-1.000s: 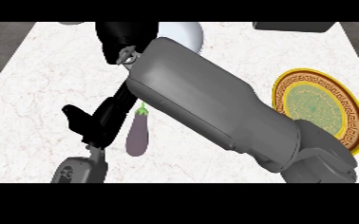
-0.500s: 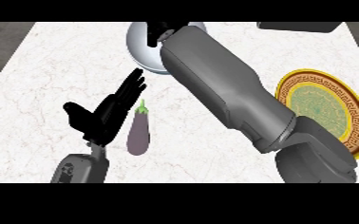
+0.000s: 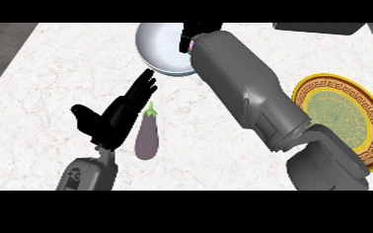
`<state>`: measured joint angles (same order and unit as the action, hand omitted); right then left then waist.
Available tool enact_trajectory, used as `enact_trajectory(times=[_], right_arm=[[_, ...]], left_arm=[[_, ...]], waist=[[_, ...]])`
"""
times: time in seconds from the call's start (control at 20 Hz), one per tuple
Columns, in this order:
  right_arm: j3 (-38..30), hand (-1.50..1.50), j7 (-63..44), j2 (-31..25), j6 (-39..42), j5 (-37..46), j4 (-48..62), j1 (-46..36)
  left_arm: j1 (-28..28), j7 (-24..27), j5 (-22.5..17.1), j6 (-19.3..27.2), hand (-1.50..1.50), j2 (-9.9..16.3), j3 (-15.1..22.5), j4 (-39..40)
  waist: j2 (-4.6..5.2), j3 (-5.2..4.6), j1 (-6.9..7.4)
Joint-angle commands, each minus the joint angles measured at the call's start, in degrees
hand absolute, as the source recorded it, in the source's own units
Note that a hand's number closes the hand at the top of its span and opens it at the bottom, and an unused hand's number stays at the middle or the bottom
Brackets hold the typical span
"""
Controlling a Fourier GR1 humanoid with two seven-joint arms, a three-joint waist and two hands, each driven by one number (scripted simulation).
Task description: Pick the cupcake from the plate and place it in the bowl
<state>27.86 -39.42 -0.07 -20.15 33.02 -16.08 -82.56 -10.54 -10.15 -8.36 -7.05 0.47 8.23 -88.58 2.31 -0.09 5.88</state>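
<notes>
Head view: cupcake not visible anywhere; it may be hidden under the right hand (image 3: 198,29), which shows only as a dark shape over the white bowl (image 3: 162,49) at the counter's far edge. Cannot tell how that hand's fingers stand. The gold-rimmed plate (image 3: 336,112) lies at the right edge, its patterned green centre bare, partly cut by the view's border. The right forearm (image 3: 244,89) runs diagonally from lower right up to the bowl, covering the bowl's right rim. The eggplant (image 3: 147,135) lies on the marble counter (image 3: 51,74), lower centre, stem toward the bowl. Open counter lies left of the bowl. The left hand (image 3: 116,116) is just beside the eggplant, fingers straight, holding nothing.
</notes>
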Motion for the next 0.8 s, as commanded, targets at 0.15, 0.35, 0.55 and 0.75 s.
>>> enact_trajectory(times=[0.15, 0.35, 0.55, 0.75], right_arm=[[-7.69, -1.5, 8.79, 0.07, -12.54, -7.04, -3.2, 3.47], [-13.8, -1.5, 18.06, 0.07, -25.21, -11.29, -10.2, 5.2], [-15.28, -1.5, 28.8, 0.07, -29.13, -17.52, -20.23, 10.99], [-8.55, -1.5, 32.38, 0.07, -29.56, -24.06, -32.89, 18.38]], left_arm=[[-0.02, -0.3, -0.89, -0.55, 0.0, 1.01, -1.45, -0.05], [1.46, 0.92, -0.43, -0.63, 0.0, 1.07, -1.2, 0.17], [2.18, 1.23, -1.06, -0.74, 0.0, 0.9, -1.77, 0.78], [1.21, 1.96, 1.13, 1.87, 0.0, 0.0, -2.01, 2.45]], waist=[[-0.29, 0.11, -0.28], [-0.47, 0.28, -1.34], [-1.28, 0.21, -2.33], [-2.29, 0.14, -4.43]])
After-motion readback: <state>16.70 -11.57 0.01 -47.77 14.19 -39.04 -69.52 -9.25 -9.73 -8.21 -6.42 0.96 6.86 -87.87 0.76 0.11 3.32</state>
